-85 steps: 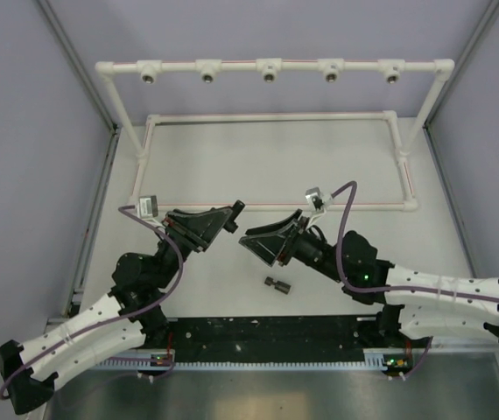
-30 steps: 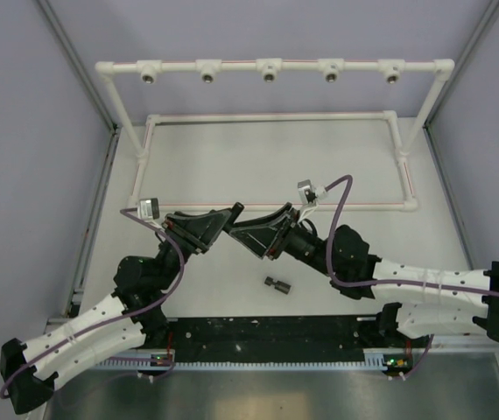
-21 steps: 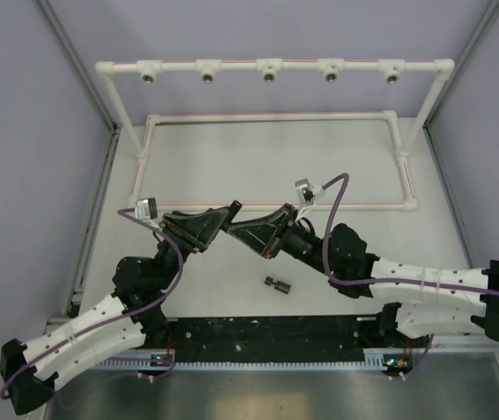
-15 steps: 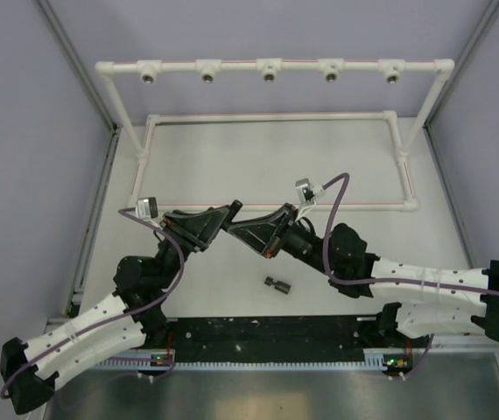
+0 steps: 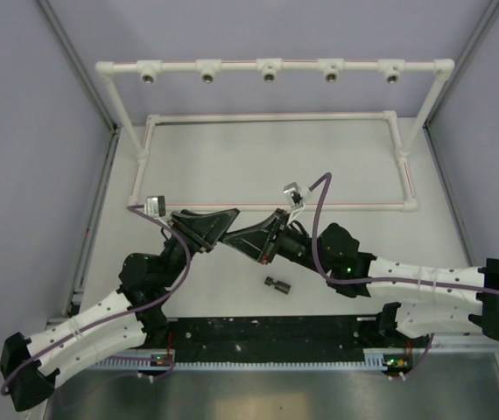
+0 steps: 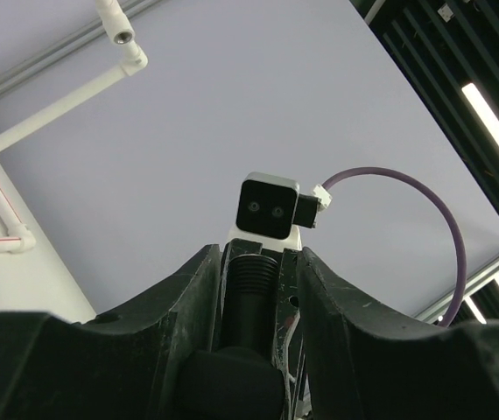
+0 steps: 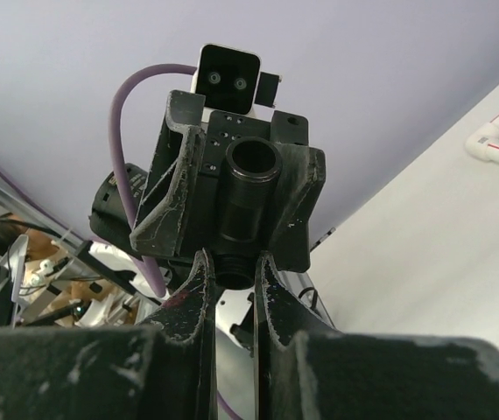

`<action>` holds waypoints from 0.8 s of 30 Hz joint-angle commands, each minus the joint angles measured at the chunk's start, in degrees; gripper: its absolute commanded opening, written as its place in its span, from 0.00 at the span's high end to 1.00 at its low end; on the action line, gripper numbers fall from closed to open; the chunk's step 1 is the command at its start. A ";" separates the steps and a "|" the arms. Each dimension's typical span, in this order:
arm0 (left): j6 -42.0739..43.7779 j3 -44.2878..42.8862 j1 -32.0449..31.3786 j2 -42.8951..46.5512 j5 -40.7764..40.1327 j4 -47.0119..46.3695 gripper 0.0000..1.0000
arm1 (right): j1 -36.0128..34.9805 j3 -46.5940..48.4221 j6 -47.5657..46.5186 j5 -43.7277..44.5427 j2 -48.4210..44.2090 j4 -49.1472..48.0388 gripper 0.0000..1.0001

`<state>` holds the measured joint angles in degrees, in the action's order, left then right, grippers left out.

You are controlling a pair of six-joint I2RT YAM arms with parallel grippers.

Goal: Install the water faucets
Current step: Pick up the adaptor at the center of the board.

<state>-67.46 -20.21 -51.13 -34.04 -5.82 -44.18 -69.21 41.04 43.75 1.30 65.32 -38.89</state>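
A black water faucet point(image 6: 251, 293) with a threaded end stands between my two grippers, which meet nose to nose above the table's middle. My right gripper point(image 7: 232, 262) point(image 5: 235, 234) is shut on the faucet's threaded end point(image 7: 236, 273). My left gripper point(image 6: 254, 262) point(image 5: 228, 219) flanks the faucet's body, with its jaws slightly parted and a gap on one side. In the right wrist view the faucet's hollow end point(image 7: 254, 162) points up. A second small faucet point(image 5: 277, 283) lies loose on the table in front of the right arm.
The white pipe frame's top bar point(image 5: 298, 65) with several metal-ringed sockets runs across the back. Its floor rectangle point(image 5: 271, 115) lies behind the grippers. Grey walls close in on both sides. A black strip point(image 5: 267, 328) runs along the near edge.
My right gripper moved left to the left gripper and shut on the faucet's threaded end. The left jaws have loosened a little around the faucet.
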 commanded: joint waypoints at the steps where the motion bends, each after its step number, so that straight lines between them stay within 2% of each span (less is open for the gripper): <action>1: -0.22 -1.24 -0.19 -0.32 0.90 -4.16 0.55 | -0.14 1.59 1.16 -0.34 -0.02 -3.11 1.00; 10: -1.36 -1.24 -0.28 -1.82 0.11 -7.32 0.62 | -0.22 0.45 2.66 -0.51 1.91 -5.93 1.00; 16: -1.18 -0.89 -0.19 -1.91 -1.03 -8.99 0.63 | -0.84 0.19 2.57 -0.42 3.15 -6.72 1.00; 19: -1.09 -0.27 -0.19 -1.47 -2.35 -9.78 0.62 | -1.19 -0.08 2.48 0.10 3.24 -7.25 1.00; 24: -0.83 -0.45 -0.19 -1.47 -2.44 -10.13 0.54 | -1.45 -0.34 2.66 -0.16 3.76 -7.51 1.00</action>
<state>-67.90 -20.12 -51.13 -35.88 -8.01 -48.64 -69.73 40.88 46.33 1.45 68.34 -44.40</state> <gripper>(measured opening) 0.442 0.088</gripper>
